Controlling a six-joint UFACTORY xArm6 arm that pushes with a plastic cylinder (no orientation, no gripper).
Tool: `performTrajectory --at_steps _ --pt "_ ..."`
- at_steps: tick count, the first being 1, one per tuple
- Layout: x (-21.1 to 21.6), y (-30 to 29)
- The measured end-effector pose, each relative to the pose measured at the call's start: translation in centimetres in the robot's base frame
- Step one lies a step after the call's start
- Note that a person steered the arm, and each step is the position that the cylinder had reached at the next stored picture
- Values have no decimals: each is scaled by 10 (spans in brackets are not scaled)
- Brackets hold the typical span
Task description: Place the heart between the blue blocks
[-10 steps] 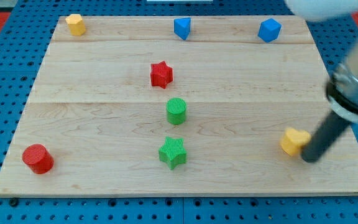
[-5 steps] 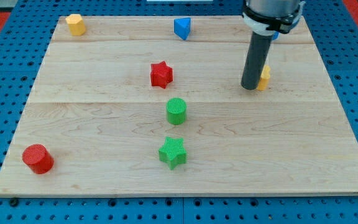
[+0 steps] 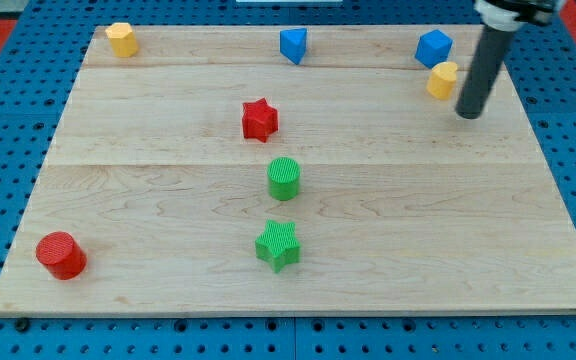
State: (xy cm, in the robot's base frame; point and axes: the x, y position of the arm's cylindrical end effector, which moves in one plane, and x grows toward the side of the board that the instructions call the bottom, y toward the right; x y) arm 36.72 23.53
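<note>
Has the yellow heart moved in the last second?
Yes. The yellow heart went from the board's lower right up to just below the right blue block.

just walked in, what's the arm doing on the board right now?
The arm is pushing the yellow heart with my tip, aiming to get it between the two blue blocks. Right now the heart sits near the view's top right, just below the right-hand blue block, with my tip close on its lower right. The other blue block is further left along the top edge, so the heart is not yet between them.
</note>
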Motion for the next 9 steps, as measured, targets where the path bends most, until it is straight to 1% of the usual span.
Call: performTrajectory --at_steps 1,2,3,4,5,6,7,8,9 --pt "-39 9" --pt "-69 -61" --pt "-79 -128" --pt "-53 -121" --pt "-44 -182" --pt "-57 -192" --pt "-62 -169" --pt "-84 -169" --pt "-86 -154"
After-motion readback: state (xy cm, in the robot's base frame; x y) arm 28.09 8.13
